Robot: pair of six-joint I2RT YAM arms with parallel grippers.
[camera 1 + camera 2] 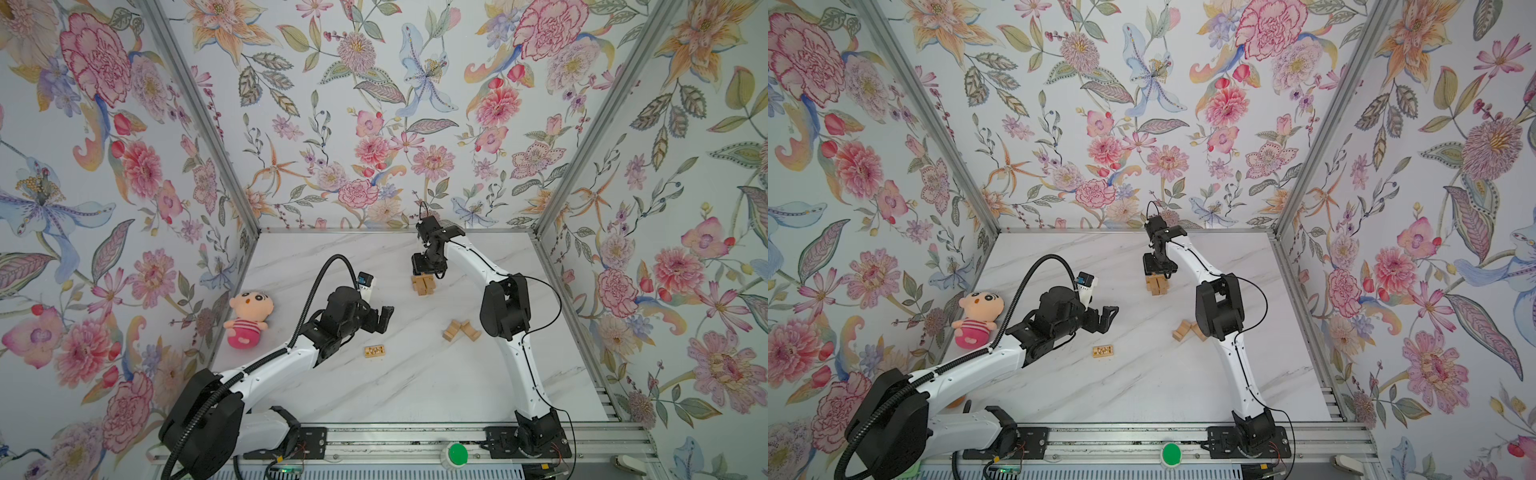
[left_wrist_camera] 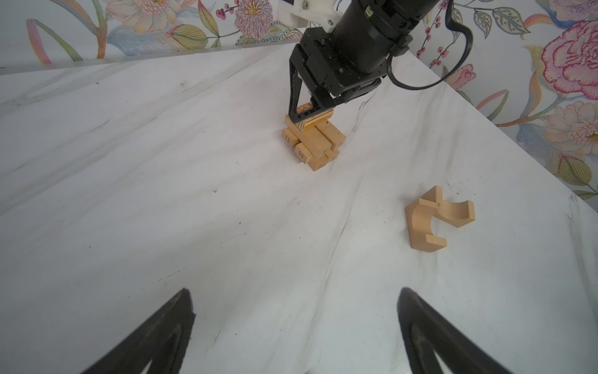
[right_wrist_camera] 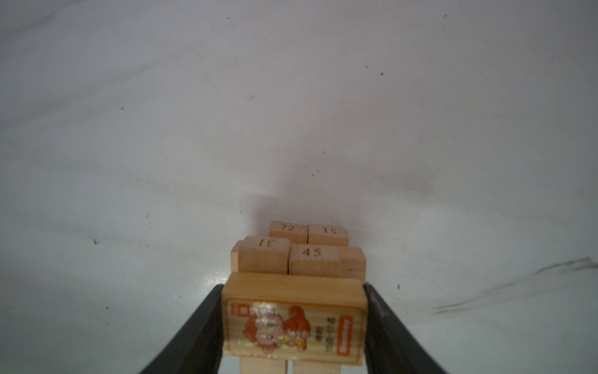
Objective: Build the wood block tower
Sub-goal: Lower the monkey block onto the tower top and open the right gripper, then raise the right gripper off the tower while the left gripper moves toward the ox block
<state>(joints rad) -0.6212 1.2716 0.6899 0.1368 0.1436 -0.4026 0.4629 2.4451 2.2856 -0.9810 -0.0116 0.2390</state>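
Observation:
The tower (image 1: 424,286) (image 1: 1157,286) is a small crisscross stack of tan wood blocks at the table's back middle; numbers show on the block ends (image 3: 301,255) (image 2: 312,142). On top of it lies a block with a printed cartoon face (image 3: 294,323), held at both ends by my right gripper (image 3: 293,286) (image 1: 424,275), which points straight down. Another printed block (image 1: 375,351) (image 1: 1103,351) lies flat on the table near the middle. My left gripper (image 1: 382,322) (image 2: 295,291) hovers wide open just behind it, holding nothing.
Two arch-shaped wooden pieces (image 1: 461,330) (image 2: 433,217) lie beside the right arm's elbow. A pink plush doll (image 1: 245,318) (image 1: 976,318) lies at the table's left edge. Floral walls close in three sides. A green button (image 1: 457,454) sits on the front rail.

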